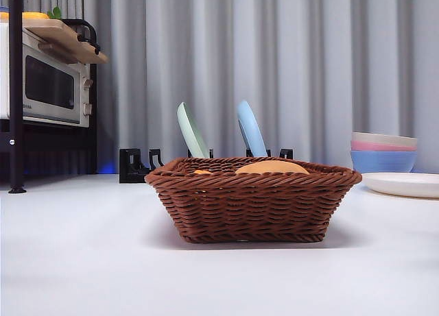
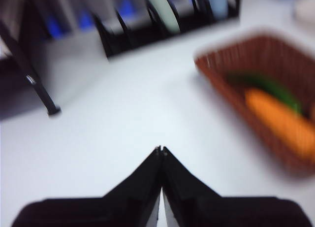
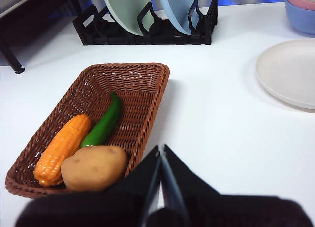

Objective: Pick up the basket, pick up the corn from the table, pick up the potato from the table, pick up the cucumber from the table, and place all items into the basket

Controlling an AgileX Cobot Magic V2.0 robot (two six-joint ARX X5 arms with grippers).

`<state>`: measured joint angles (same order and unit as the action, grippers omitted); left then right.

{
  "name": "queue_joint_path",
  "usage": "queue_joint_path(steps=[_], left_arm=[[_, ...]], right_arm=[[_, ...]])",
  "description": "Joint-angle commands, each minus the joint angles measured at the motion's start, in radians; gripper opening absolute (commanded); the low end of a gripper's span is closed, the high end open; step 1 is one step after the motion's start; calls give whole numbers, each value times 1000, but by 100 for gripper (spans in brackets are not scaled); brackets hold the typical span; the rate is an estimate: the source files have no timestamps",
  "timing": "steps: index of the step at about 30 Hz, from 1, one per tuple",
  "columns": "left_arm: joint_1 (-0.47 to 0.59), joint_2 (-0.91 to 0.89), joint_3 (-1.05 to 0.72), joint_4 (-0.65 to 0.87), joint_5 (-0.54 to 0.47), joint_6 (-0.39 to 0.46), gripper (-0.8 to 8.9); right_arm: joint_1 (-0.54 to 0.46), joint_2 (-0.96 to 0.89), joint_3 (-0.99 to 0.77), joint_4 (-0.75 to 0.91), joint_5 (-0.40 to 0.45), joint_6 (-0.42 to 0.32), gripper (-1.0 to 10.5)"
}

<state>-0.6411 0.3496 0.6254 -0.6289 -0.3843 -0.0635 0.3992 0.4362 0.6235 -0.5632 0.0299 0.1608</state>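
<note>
Resting in the basket (image 3: 129, 84) on the bench (image 3: 221, 118), corn (image 3: 63, 148), cucumber (image 3: 104, 122) and potato (image 3: 94, 167) lie together; my left end effector (image 2: 161, 149) and right end effector (image 3: 161, 148) hover closed, empty.

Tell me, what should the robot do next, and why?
Probably nothing more than pulling both arms back to rest. The corn, cucumber and potato already lie in the basket, and the left gripper and right gripper are shut, holding nothing, above the table.
</note>
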Motion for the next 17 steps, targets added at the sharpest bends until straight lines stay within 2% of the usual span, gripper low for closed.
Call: queue_joint_path(steps=[1,8,12,17], left_arm=[[102,-40,-58,125,73,-3,-3],[403,-170,-273,332,274,15,-3],[533,-229,-399,381,315,14,-3],[632,-306,-512,382,341,13,-3]], right_arm=[[2,0,-5,2,3,6,2],[2,0,-5,1,3,6,2],[2,0,-5,1,3,6,2],[2,0,-5,1,3,6,2]])
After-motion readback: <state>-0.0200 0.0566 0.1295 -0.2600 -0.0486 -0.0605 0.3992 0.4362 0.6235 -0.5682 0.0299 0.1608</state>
